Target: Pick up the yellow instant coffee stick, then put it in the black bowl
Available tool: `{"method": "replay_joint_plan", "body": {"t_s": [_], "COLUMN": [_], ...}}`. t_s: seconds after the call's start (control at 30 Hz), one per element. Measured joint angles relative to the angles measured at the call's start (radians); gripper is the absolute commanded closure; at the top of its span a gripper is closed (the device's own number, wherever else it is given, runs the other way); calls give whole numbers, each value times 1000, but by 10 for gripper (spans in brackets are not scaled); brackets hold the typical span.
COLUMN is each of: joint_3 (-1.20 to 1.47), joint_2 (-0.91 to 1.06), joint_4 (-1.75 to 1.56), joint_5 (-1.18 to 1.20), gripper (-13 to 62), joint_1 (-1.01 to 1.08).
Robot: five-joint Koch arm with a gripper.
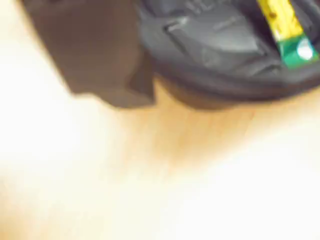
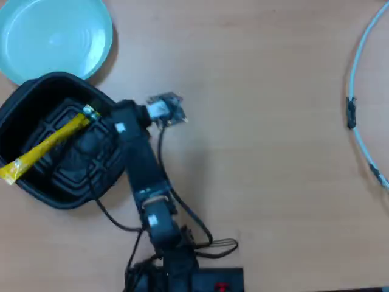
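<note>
The yellow instant coffee stick [image 2: 48, 145] lies diagonally inside the black bowl [image 2: 24, 115] at the left of the overhead view. Its green tip points up-right and its other end rests over the bowl's lower-left rim. My gripper [image 2: 112, 118] hovers at the bowl's right rim, close to that green tip. In the blurred wrist view the black bowl [image 1: 215, 45] fills the top right with the stick [image 1: 282, 25] in it, green end nearest. One dark jaw shows at the top left, apart from the stick. The other jaw is hidden.
A round light-blue plate [image 2: 55, 36] touches the bowl's upper edge at the top left. A pale cable [image 2: 358, 91] curves down the right side. The arm's base and wires sit at the bottom centre on the wooden table [image 2: 261, 170].
</note>
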Motion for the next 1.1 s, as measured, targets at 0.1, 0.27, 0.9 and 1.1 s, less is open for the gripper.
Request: {"method": "replay_joint_plan", "body": {"t_s": [0.1, 0.27, 0.9, 1.1], "joint_3": [216, 566, 1462, 1703], "joint_2": [147, 376, 831, 831], "joint_4": [-138, -325, -971, -1404], "joint_5": [-8, -12, 222, 235], "gripper": [35, 35, 35, 35], "joint_1": [49, 138, 236, 247]}}
